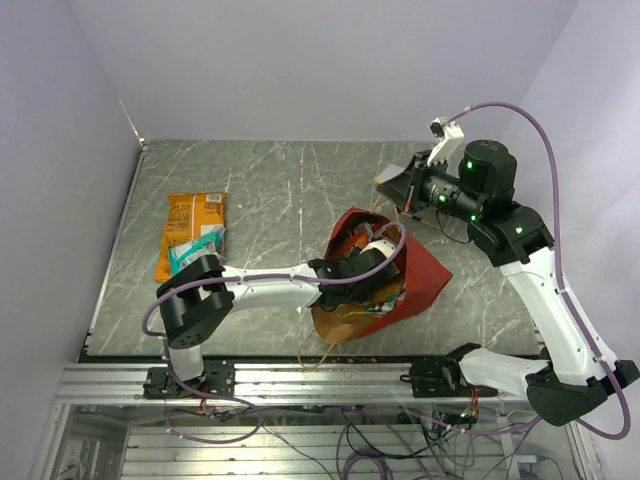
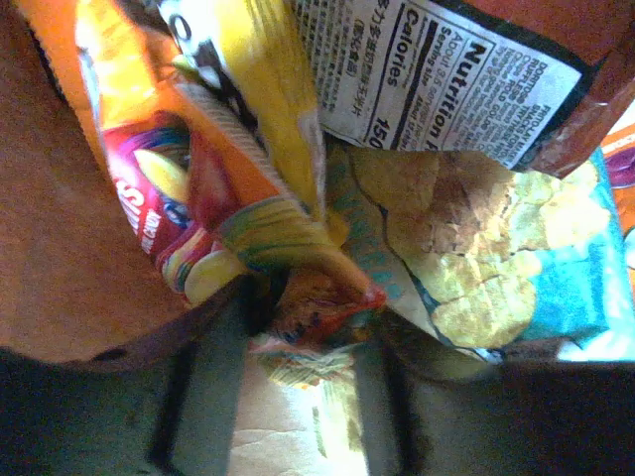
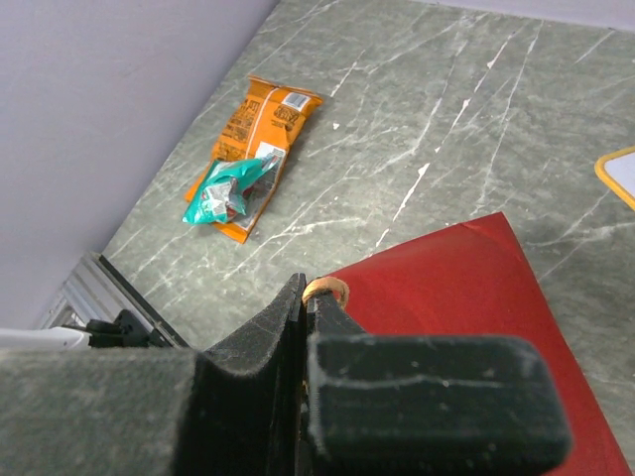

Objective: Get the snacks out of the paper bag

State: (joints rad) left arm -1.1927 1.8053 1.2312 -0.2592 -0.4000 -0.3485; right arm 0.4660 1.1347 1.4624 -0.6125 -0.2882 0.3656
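Observation:
The red paper bag (image 1: 420, 280) lies on its side mid-table with its mouth toward the left arm. My left gripper (image 1: 362, 262) is inside it. In the left wrist view its fingers (image 2: 213, 377) close on the crumpled end of a colourful orange-red candy packet (image 2: 313, 312). Around it lie a teal packet (image 2: 496, 268), a dark-red packet with a nutrition label (image 2: 437, 69) and a yellow one (image 2: 258, 79). My right gripper (image 1: 388, 183) is shut on the bag's tan loop handle (image 3: 327, 290), holding the bag's upper side (image 3: 466, 288) up.
An orange chip bag (image 1: 195, 222) with a teal packet (image 1: 195, 250) on it lies at the left of the table; both show in the right wrist view (image 3: 268, 124). A second tan handle (image 1: 320, 350) hangs over the near edge. A yellow-rimmed flat item (image 3: 620, 174) lies behind the bag.

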